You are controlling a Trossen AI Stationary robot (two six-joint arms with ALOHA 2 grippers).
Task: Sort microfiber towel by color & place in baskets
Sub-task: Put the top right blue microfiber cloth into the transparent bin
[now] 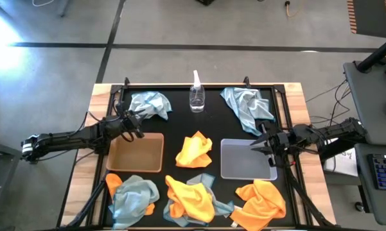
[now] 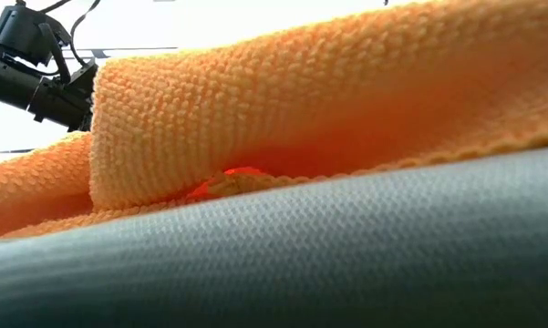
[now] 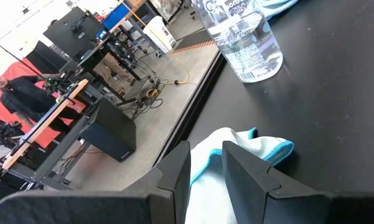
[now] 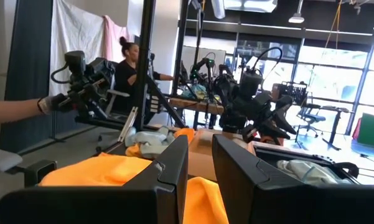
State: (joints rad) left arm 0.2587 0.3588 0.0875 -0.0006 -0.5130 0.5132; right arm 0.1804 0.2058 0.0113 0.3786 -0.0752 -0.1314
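Note:
My left gripper (image 1: 136,120) (image 3: 206,149) hovers above the near-left edge of a pale blue-grey towel (image 1: 151,104) lying at the far left of the black mat. It is partly open and not holding that towel. My right gripper (image 1: 260,144) (image 4: 200,138) waits partly open over the right part of the clear plastic tray (image 1: 241,160), touching nothing. The tan tray (image 1: 136,153) lies near the left gripper. An orange towel (image 1: 194,149) lies between the trays, and another blue-grey towel (image 1: 247,106) lies at the far right. Several orange and blue-grey towels (image 1: 193,199) lie heaped along the near edge. My left gripper is above the pale blue-grey towel, its two fingers slightly apart over a bunched part near its edge (image 3: 205,183). It comes in from the table's left. The towel's teal-hemmed corner (image 3: 271,152) lies slack on the mat just beyond the fingertips, and the rest stays on the table.
A clear spray bottle (image 1: 196,96) (image 3: 243,37) stands upright at the far middle, just right of the far-left towel. In the low view an orange towel (image 2: 328,109) and a grey one (image 2: 346,264) block nearly everything. A person (image 4: 127,68) stands in the room beyond the table.

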